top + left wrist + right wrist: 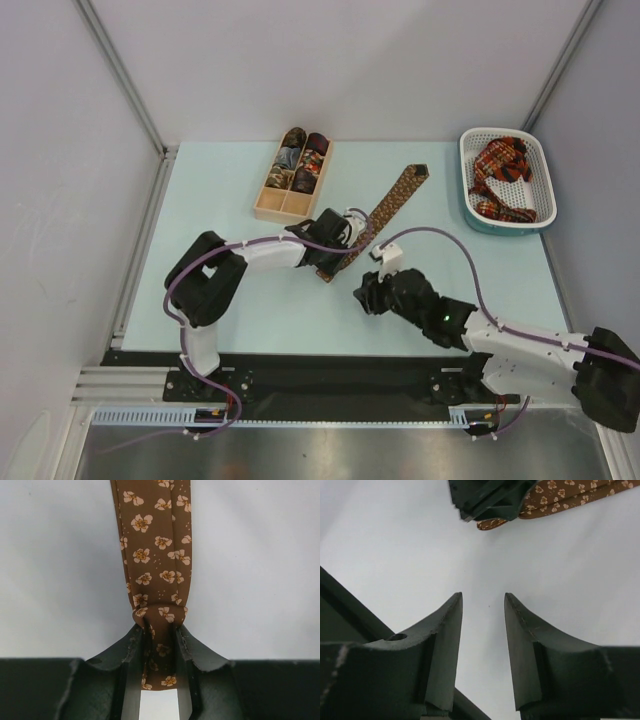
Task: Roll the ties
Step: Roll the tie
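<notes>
Plainly, the left end effector [159, 630] is clenched on the narrow end of the long brown necktie [155, 555] printed with small cream flowers. In the left wrist view the fabric bunches between its two fingers and runs straight away from them.

From above, that pinched end lies just right of the near end of the light wooden divided box [293, 180], which holds rolled ties. The tie's long axis runs diagonally over the pale bench [230, 300], away from the robot and rightward. Its pointed wide tip ends level with the box's middle, well to the right of it.

The right end effector [482, 605] is released, nothing between its fingers. It hovers near the pinched end, on the side away from the box.

Rolling would likely run along that diagonal, from the held end toward the tip. The left arm has the tie; the right is near enough to steady it.

A red plaid tie [500, 175] sits in the white perforated basket [470, 195], far right of the box.
</notes>
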Robot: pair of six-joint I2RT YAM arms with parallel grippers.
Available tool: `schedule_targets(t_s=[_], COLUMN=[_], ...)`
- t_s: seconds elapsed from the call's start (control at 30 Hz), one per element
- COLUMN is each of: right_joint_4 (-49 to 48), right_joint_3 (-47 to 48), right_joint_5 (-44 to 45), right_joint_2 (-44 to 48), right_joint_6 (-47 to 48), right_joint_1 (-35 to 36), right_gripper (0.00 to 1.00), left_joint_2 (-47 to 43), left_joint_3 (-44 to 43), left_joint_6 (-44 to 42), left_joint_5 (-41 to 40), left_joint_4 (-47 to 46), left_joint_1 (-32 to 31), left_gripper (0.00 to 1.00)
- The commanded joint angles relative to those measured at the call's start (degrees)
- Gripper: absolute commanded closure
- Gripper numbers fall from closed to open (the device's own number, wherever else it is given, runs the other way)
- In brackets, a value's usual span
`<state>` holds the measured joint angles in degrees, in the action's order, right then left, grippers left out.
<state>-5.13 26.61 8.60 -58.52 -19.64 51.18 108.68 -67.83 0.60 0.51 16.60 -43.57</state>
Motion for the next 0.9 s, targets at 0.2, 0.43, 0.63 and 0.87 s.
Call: schedule_targets(t_s=[0.2, 0.43, 0.63, 0.87], right_joint_4=[-10.7, -1.4, 20.3, 27.3], right_joint_3=[6.1, 24.8, 45.8, 54.3], right_joint_5=[41.3, 50.6, 53.2, 50.8], right_joint_2=[-15.1, -38.8, -54.7, -62.9], right_joint_6=[25.1, 31.3, 27.9, 28.2], right_joint_1=[29.1, 33.6, 27.8, 24.0], right_gripper=[0.54, 0.53, 0.4, 0.41], left_joint_2=[3.0, 4.1, 4.6, 5.9], left_joint_3=[-0.6, -3.2, -6.1, -10.3], left_joint_6=[1.1, 2.0, 3.1, 4.0], left_joint_5=[1.2, 1.8, 1.6, 2.1], left_joint_4=[8.5, 11.7, 16.4, 23.9], left_joint_1=[0.6, 0.6, 0.6, 0.6], left_gripper=[0.69, 0.69, 0.69, 0.68])
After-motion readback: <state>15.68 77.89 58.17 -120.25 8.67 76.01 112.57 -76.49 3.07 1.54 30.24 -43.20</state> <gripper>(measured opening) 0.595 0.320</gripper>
